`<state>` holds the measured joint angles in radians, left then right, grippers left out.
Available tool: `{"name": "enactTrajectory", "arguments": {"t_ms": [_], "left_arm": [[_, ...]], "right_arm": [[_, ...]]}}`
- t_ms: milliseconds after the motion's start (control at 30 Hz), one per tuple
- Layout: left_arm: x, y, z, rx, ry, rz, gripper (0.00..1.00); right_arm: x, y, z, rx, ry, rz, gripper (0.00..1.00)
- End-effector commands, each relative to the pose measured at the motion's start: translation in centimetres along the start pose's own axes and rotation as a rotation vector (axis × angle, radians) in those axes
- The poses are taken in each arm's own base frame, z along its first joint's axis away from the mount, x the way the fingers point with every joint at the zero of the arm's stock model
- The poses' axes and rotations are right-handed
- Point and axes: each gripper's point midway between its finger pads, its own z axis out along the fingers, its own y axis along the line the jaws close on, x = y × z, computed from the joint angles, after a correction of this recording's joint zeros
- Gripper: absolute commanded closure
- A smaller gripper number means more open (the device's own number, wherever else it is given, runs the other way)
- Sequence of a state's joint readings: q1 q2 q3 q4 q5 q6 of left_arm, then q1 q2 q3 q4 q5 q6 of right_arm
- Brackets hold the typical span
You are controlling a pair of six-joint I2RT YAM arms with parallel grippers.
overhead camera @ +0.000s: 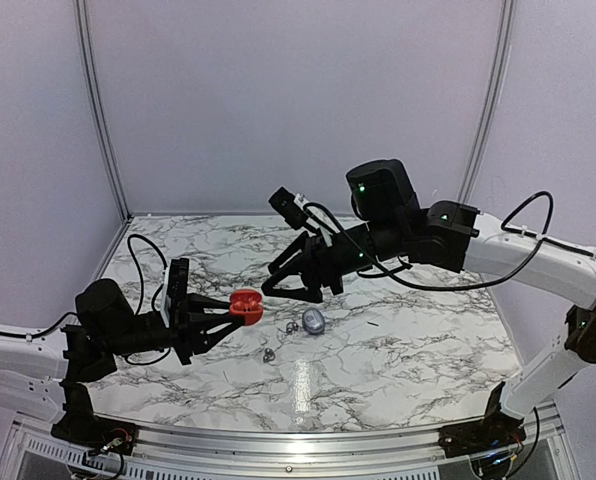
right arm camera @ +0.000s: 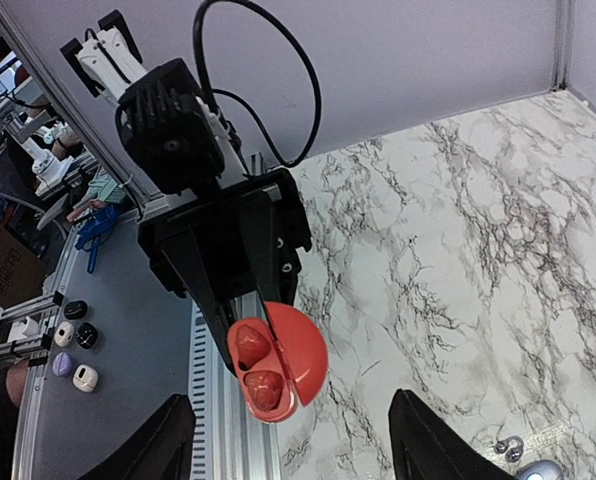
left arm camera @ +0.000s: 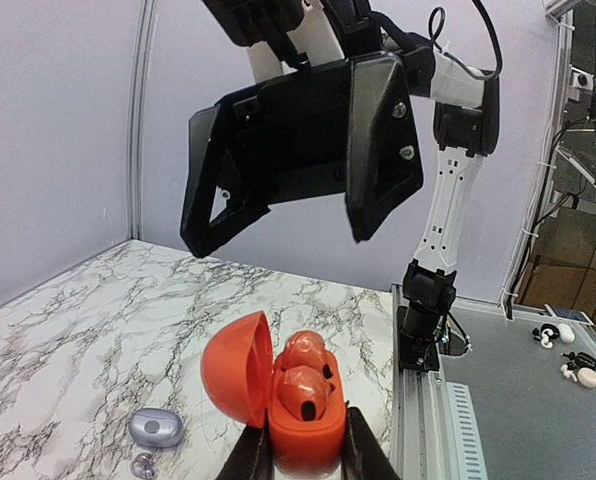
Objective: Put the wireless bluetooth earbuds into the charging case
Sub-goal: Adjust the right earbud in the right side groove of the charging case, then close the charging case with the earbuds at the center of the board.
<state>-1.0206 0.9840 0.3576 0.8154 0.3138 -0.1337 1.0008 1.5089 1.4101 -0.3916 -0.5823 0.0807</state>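
Left fingers (left arm camera: 250, 452) are clamped together on the base of a glossy red oval plastic charging case (left arm camera: 303, 430), one finger on each side, holding it up off the white marble-patterned desk (overhead camera: 408, 350) at its near left. The case's lid (left arm camera: 236, 370) is swung open and stands on the far side. Two red earbuds (left arm camera: 304, 388) sit in its wells, side by side. The case's long axis runs along the reach of the fingers, pointing right across the desk, with its open face turned upward.

Below and to the right, a tiny silvery-grey earbud (overhead camera: 269, 355) lies on the desk. A second silvery-grey earbud (overhead camera: 291, 327) lies farther back, just beside a closed silvery-grey pebble-shaped case (overhead camera: 314, 320) on its right. Both earbuds are too small to tell which way they point.

Farther back and higher, the right fingers (right arm camera: 168, 440) are spread well apart with nothing between them. They hang above the open red case, tips angled down towards it, not touching it.
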Motion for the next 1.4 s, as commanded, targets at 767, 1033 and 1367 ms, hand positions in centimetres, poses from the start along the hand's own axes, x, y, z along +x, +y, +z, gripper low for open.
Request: {"name": "enactTrajectory", "arguments": {"t_ms": [767, 1033, 1367], "left_arm": [[-2.3, -0.5, 0.9, 0.038, -0.054, 0.002, 1.0], [-2.5, 0.3, 0.9, -0.008, -0.063, -0.018, 1.0], [-2.3, 1.6, 0.8, -0.066, -0.062, -0.053, 1.0]], "right_arm": [[-0.8, 2.6, 2.0, -0.214, -0.016, -0.059, 0.3], [-0.4, 3.7, 2.2, -0.264, -0.001, -0.069, 0.31], [0.4, 6.5, 1.5, -0.328, 0.019, -0.129, 0.37]]}}
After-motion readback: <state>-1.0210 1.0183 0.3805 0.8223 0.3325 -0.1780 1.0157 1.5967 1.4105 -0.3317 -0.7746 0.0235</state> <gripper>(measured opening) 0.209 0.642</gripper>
